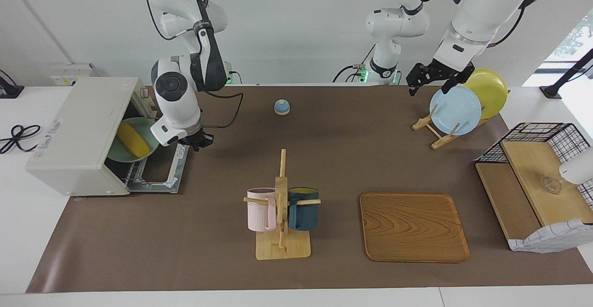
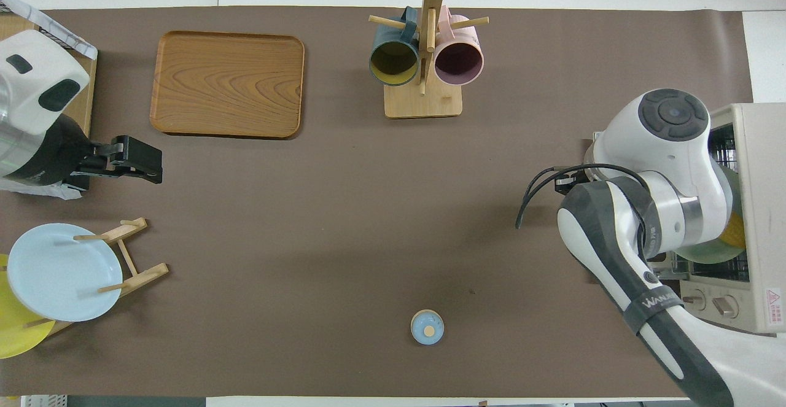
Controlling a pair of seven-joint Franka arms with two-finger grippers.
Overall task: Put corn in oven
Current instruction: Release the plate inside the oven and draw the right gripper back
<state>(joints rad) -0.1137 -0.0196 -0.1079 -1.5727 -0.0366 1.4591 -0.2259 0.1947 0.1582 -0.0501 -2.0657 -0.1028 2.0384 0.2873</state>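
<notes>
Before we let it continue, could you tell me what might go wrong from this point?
The corn lies on a green plate that juts out of the oven, so shutting the door could jam on it. The right hand, low over the open door, could knock the plate when it moves. The left hand waits over the plate rack.

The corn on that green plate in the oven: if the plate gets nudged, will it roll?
Probably a little. The corn looks smooth and rounded with tapered ends, so it may roll sideways. The green plate has a raised rim that should catch it. The right gripper hangs over the oven door.
</notes>
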